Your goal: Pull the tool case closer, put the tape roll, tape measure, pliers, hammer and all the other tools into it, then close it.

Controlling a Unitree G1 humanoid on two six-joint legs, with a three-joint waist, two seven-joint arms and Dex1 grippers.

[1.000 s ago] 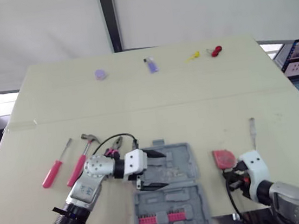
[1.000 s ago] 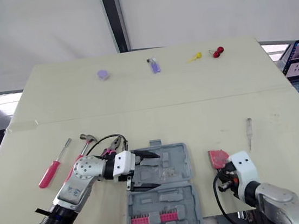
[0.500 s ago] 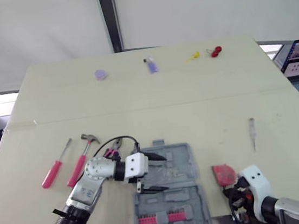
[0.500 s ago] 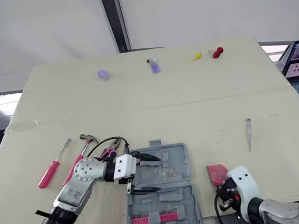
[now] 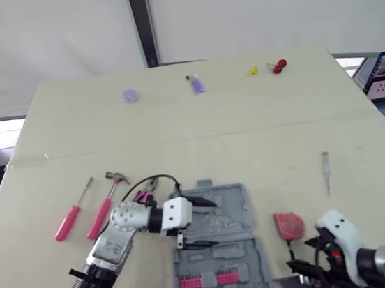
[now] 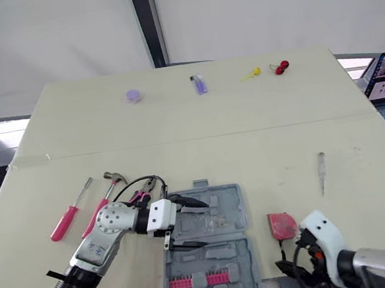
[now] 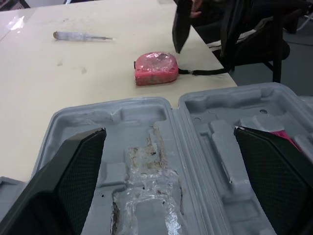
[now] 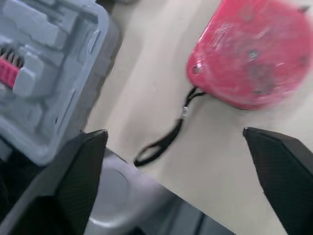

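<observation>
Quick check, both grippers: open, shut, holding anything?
Left gripper: open, empty, over the open tool case.
Right gripper: open, empty, by the tape measure.

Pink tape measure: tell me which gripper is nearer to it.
Right. The right gripper is open just beside the pink tape measure, on its near side; the left gripper is open over the grey plastic tool case, farther away.

Grey tool case (image 5: pixel 232 213), pink bit row (image 5: pixel 208 280); red tape measure (image 5: pixel 289 224); pink-handled hammer (image 5: pixel 104 209).
</observation>
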